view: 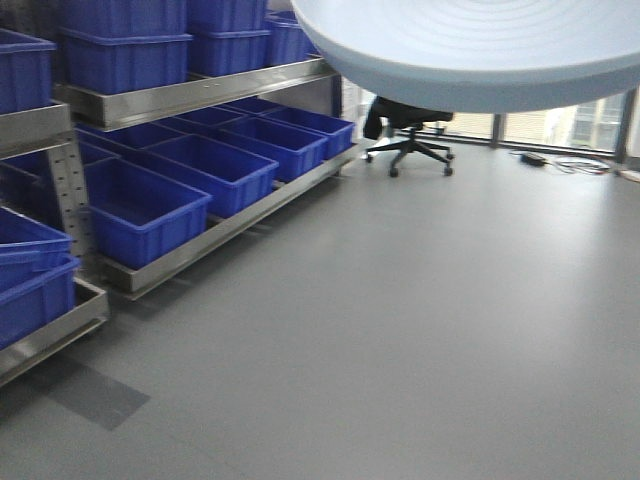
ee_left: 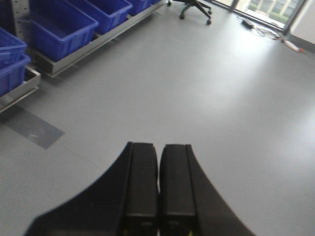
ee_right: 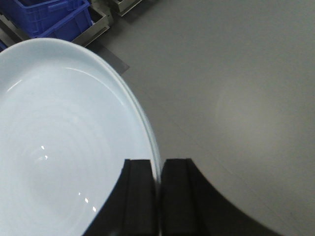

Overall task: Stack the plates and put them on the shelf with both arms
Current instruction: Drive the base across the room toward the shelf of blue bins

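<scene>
The right gripper (ee_right: 159, 169) is clamped on the plate (ee_right: 59, 137) by its rim, holding it high over the floor (ee_right: 236, 98). The left gripper (ee_left: 158, 157) has its fingers together, empty. With a glossy rim gripped on one side only, I'd worry the plate tilts and slips out.

Cool daylight from windows (view: 560, 125) at 2 o'clock, blown out there, pale sheen across grey floor (ee_left: 246, 73) toward 1 o'clock in left wrist view; blue bins (view: 140, 210) at 9 o'clock smeared soft, plate (ee_right: 59, 123) showing small glints at 7 o'clock, overall dim, flat, shadows faint.
</scene>
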`<act>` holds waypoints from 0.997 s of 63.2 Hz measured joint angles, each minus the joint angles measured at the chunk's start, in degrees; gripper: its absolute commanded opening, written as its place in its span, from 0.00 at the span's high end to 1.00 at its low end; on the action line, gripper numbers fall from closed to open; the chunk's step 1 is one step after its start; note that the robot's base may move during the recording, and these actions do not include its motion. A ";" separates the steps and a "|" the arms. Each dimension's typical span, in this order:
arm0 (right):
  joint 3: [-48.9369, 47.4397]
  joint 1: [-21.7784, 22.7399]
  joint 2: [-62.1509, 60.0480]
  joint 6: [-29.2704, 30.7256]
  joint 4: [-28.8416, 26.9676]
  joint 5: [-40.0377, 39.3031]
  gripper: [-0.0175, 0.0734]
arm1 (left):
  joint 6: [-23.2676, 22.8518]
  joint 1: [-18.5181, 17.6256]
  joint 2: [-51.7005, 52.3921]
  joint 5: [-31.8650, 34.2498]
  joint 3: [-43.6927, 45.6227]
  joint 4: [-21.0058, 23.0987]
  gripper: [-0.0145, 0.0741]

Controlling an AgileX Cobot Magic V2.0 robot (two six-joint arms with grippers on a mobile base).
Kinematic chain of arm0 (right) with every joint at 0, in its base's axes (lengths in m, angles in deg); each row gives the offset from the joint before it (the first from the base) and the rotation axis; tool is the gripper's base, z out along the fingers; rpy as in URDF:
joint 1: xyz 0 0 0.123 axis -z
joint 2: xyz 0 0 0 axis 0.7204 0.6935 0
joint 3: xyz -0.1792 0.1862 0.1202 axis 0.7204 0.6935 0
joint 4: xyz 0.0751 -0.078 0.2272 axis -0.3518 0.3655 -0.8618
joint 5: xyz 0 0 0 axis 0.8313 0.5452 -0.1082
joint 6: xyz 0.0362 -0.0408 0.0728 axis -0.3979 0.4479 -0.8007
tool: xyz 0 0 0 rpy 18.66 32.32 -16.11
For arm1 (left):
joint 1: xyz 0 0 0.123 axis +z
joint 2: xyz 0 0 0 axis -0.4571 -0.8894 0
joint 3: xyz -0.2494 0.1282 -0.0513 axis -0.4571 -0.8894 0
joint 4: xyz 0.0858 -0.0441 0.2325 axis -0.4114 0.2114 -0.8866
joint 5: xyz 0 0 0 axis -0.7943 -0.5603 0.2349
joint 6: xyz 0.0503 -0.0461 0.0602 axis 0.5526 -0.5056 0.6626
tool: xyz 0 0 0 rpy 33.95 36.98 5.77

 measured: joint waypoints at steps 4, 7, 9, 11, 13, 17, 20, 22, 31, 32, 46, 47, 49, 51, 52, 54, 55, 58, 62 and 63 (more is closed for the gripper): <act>0.00 0.00 0.00 0.00 0.00 0.00 0.76 | 0.00 0.00 0.00 0.00 0.00 0.00 0.74; 0.00 0.00 0.00 0.00 0.00 0.00 0.76 | 0.00 0.00 0.00 0.00 0.00 0.00 0.74; 0.00 0.00 0.00 0.00 0.00 0.00 0.76 | 0.00 0.00 0.00 0.00 0.00 0.00 0.74; 0.00 0.00 0.00 0.00 0.00 0.00 0.76 | 0.00 0.00 0.00 0.00 0.00 0.00 0.74; 0.00 0.00 0.00 0.00 0.00 0.00 0.76 | 0.00 0.00 0.00 0.00 0.00 0.00 0.74; 0.00 0.00 0.00 0.00 0.00 0.00 0.76 | 0.00 0.00 0.00 0.00 0.00 0.00 0.74; 0.00 0.00 0.00 0.00 0.00 0.00 0.76 | 0.00 0.00 0.00 0.00 0.00 0.00 0.74; 0.00 0.00 0.00 0.00 0.00 0.00 0.76 | 0.00 0.00 0.00 0.00 0.00 0.00 0.74; 0.00 0.00 0.00 0.00 0.00 0.00 0.76 | 0.00 0.00 0.00 0.00 0.00 0.00 0.74; 0.00 0.00 0.00 0.00 0.00 0.00 0.76 | 0.00 0.00 0.00 0.00 0.00 0.00 0.74; 0.00 0.00 0.00 0.00 0.00 0.00 0.76 | 0.00 0.00 0.00 0.00 0.00 0.00 0.74; 0.00 0.00 0.00 0.00 0.00 0.00 0.76 | 0.00 0.00 0.00 0.00 0.00 0.00 0.74; 0.00 0.00 0.00 0.00 0.00 0.00 0.76 | 0.00 0.00 0.00 0.00 0.00 0.00 0.74; 0.00 0.00 0.00 0.00 0.00 0.00 0.76 | 0.00 0.00 0.00 0.00 0.00 0.00 0.74; 0.00 0.00 0.00 0.00 0.00 0.00 0.76 | 0.00 0.00 0.00 0.00 0.00 0.00 0.74; 0.00 0.00 0.00 0.00 0.00 0.00 0.76 | 0.00 0.00 0.00 0.00 0.00 0.00 0.74; 0.00 0.00 0.00 0.00 0.00 0.00 0.76 | 0.00 0.00 0.00 0.00 0.00 0.00 0.74; 0.00 0.00 0.00 0.00 0.00 0.00 0.76 | 0.00 0.00 0.00 0.00 0.00 0.00 0.74; 0.00 0.00 0.00 0.00 0.00 0.00 0.76 | 0.00 0.00 0.00 0.00 0.00 0.00 0.74; 0.00 0.00 0.00 0.00 0.00 0.00 0.76 | 0.00 0.00 0.00 0.00 0.00 0.00 0.74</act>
